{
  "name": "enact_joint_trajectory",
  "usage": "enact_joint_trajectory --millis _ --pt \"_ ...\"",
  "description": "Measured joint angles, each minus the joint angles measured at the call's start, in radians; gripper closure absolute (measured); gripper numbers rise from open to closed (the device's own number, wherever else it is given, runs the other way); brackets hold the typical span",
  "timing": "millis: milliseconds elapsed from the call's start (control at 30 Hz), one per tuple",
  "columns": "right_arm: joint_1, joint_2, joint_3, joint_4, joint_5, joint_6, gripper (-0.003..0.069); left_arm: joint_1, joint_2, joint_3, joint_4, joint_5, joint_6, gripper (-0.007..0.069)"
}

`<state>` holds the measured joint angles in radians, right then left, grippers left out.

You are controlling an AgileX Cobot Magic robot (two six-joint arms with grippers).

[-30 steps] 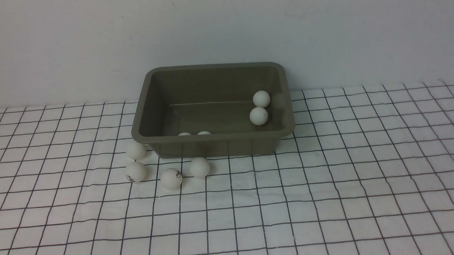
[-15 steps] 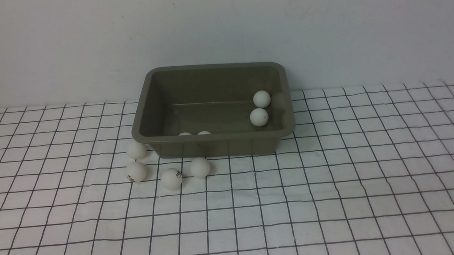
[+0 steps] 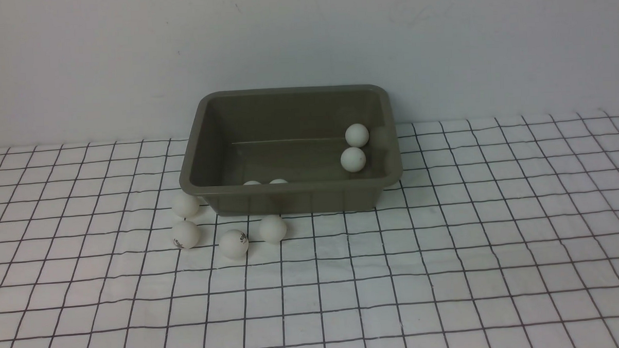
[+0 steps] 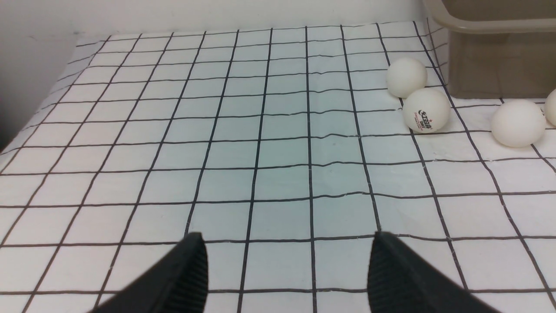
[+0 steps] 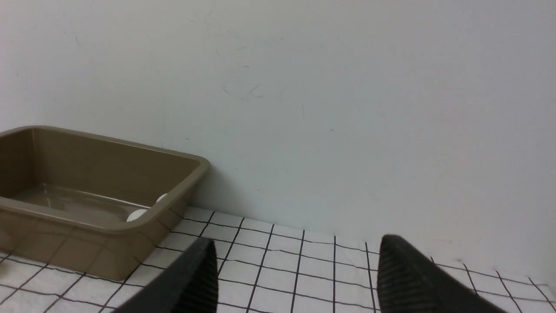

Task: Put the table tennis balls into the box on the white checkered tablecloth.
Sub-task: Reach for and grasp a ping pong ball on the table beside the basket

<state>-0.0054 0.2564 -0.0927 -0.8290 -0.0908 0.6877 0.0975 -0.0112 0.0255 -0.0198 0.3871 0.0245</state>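
Front view, box (image 3: 289, 195) on the white checkered tablecloth (image 3: 447, 272) holding four table tennis balls (image 3: 353, 159), four more loose by its near left corner, left gripper (image 4: 286, 239) and right gripper (image 5: 297, 245) both spread wide, empty.

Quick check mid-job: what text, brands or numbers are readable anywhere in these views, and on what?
Nothing can be quoted.
Logo ball: dark print with a small red mark and a red line below, too blurred to read.
Next ball: dark print, too small to read.
Box, tablecloth: no text seen.
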Motion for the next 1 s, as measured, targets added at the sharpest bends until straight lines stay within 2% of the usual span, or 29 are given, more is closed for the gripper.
enact_joint_trajectory --millis 100,200,233,467,500,600,700,867,900,1000 --pt "0.0 0.0 0.0 -0.063 -0.038 0.014 0.0207 0.0 0.0 0.0 0.0 0.0 0.0 0.0178" --pt "0.0 0.0 0.0 -0.195 -0.092 0.109 0.0207 0.0 0.0 0.0 0.0 0.0 0.0 0.0178" --pt "0.0 0.0 0.0 -0.301 -0.126 0.192 0.0207 0.0 0.0 0.0 0.0 0.0 0.0 0.0178" --pt "0.0 0.0 -0.063 -0.8 -0.201 0.783 0.0207 0.0 0.0 0.0 0.0 0.0 0.0 0.0178" --pt "0.0 0.0 -0.07 -0.843 -0.207 0.864 0.0207 0.0 0.0 0.0 0.0 0.0 0.0 0.0178" --pt "0.0 0.0 -0.081 -0.905 -0.199 1.0 0.0207 0.0 0.0 0.0 0.0 0.0 0.0 0.0178" --pt "0.0 0.0 -0.081 -0.925 -0.178 1.061 0.0207 0.0 0.0 0.0 0.0 0.0 0.0 0.0178" --pt "0.0 0.0 -0.081 -0.921 -0.167 1.065 0.0207 0.0 0.0 0.0 0.0 0.0 0.0 0.0178" --pt "0.0 0.0 -0.081 -0.906 -0.164 1.039 0.0207 0.0 0.0 0.0 0.0 0.0 0.0 0.0178" --pt "0.0 0.0 -0.081 -0.756 -0.131 0.876 0.0207 0.0 0.0 0.0 0.0 0.0 0.0 0.0178"
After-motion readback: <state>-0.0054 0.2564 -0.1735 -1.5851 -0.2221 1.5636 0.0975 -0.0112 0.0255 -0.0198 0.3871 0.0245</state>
